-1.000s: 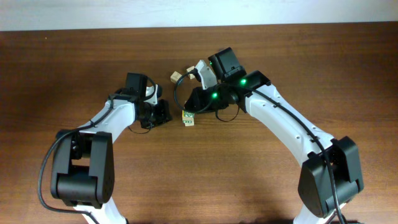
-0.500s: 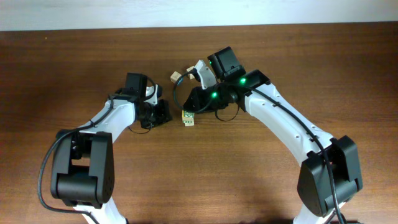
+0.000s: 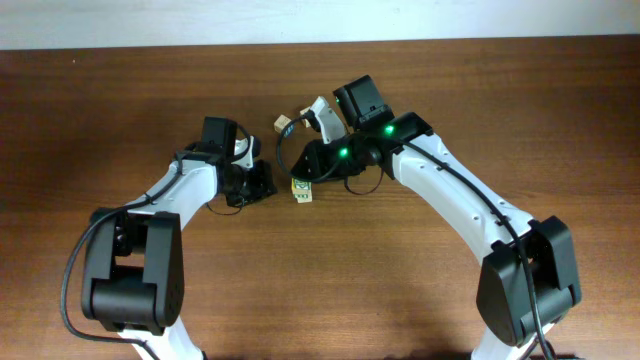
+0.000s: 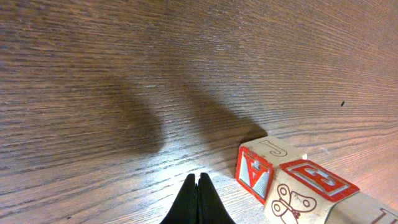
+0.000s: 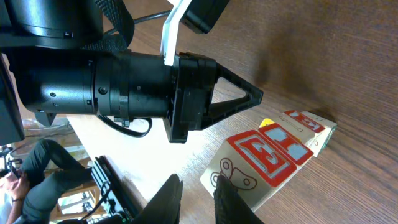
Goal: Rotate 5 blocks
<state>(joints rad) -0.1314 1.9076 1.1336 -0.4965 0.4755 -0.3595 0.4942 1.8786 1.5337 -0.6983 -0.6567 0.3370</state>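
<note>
I see the stack of blocks [image 5: 267,155] just right of my narrowly parted, empty right fingers [image 5: 169,199], rising from the table; my left fingers [image 4: 188,202] are pressed together.

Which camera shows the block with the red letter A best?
The left wrist view: the A block sits close, its red letter plain. The right wrist view shows the stack of blocks without that face; overhead they are tiny.
</note>
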